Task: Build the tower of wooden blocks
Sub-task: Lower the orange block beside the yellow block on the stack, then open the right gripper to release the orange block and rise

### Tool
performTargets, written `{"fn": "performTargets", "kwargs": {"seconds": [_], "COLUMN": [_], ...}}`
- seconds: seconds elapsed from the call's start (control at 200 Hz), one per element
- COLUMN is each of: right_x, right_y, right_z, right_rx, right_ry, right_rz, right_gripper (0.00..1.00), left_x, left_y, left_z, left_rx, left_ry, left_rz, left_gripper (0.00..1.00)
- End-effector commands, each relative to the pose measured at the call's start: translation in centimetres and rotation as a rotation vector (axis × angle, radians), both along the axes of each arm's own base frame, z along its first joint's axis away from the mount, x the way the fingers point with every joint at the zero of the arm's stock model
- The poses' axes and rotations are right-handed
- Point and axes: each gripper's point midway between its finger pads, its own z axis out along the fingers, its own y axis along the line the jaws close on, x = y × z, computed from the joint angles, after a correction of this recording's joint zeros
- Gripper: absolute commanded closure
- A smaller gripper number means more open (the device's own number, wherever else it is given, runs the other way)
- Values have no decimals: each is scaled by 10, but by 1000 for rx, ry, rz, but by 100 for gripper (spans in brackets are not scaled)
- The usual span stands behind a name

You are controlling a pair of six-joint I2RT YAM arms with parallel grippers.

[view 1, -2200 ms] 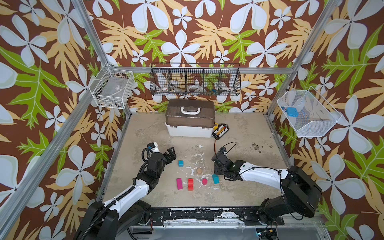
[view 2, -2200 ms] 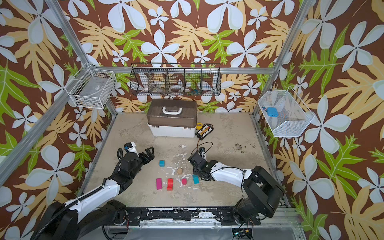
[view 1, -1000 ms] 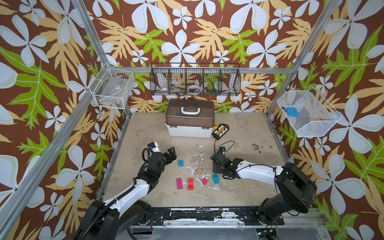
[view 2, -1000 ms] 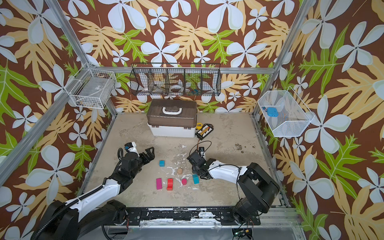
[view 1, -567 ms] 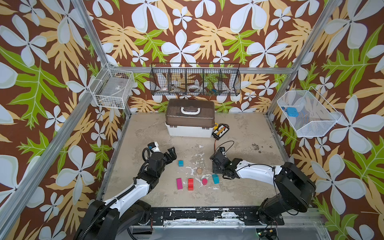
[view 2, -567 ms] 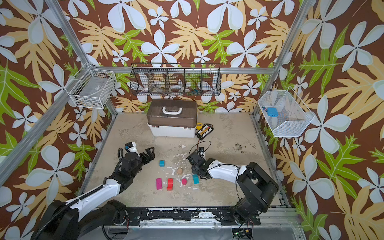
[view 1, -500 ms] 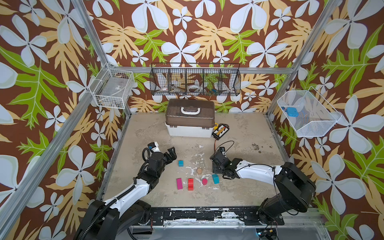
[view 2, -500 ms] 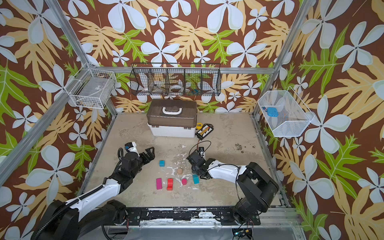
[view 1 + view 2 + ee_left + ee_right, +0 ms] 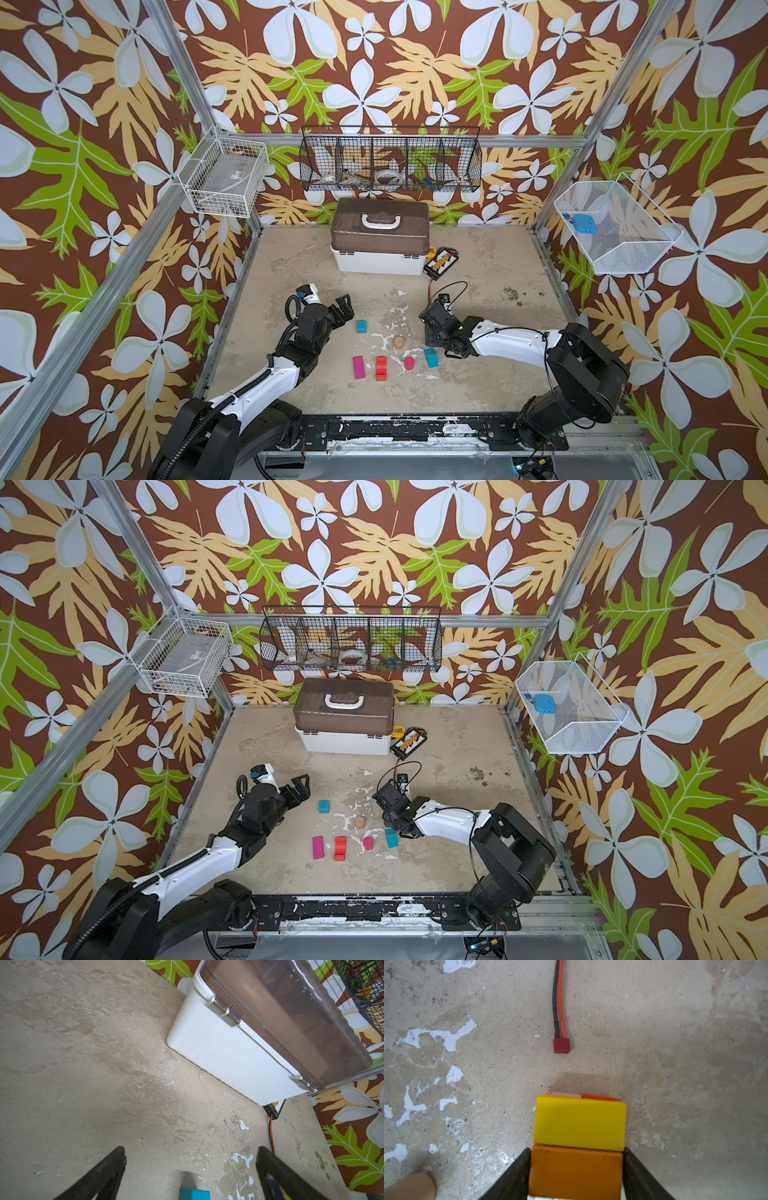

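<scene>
1. An orange block (image 9: 575, 1172) sits clamped between the right jaws, right of the worktop's (image 9: 478, 386) middle. It butts against a yellow block (image 9: 579, 1124), with a pink block (image 9: 562, 1094) and a red-orange block (image 9: 601, 1098) edging out beyond.
2. Loose alongside lie a tan cylinder (image 9: 399, 341), teal block (image 9: 431, 357), magenta cylinder (image 9: 409, 363), red block (image 9: 381, 368) and magenta bar (image 9: 359, 367).
3. The left jaws stand wide apart just beside a teal cube (image 9: 362, 326).
4. A white box (image 9: 380, 257) stands at the back.
</scene>
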Motion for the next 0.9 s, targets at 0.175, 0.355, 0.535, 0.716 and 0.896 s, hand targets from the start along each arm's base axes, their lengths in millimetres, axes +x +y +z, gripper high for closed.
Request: {"fn": "performTargets", "kwargs": {"seconds": [0.175, 0.355, 0.535, 0.716, 0.896], "right_x": [1, 1, 1, -1, -5], "right_y": [-1, -1, 0, -1, 1], "right_z": [1, 1, 2, 8, 20], "right_rx": [-9, -9, -7, 8, 53], "right_ry": [-6, -4, -6, -10, -21], "right_rz": [-7, -6, -7, -2, 11], "right_gripper": [33, 33, 33, 29, 22], "left_x": [3, 4, 4, 3, 3], "left_y": [-2, -3, -3, -3, -3], "left_z": [5, 5, 5, 5, 5], "left_rx": [-16, -15, -16, -16, -16], "left_ry": [-13, -12, -11, -10, -10], "left_rz": [0, -3, -3, -4, -4], "left_gripper": [1, 1, 1, 1, 1]}}
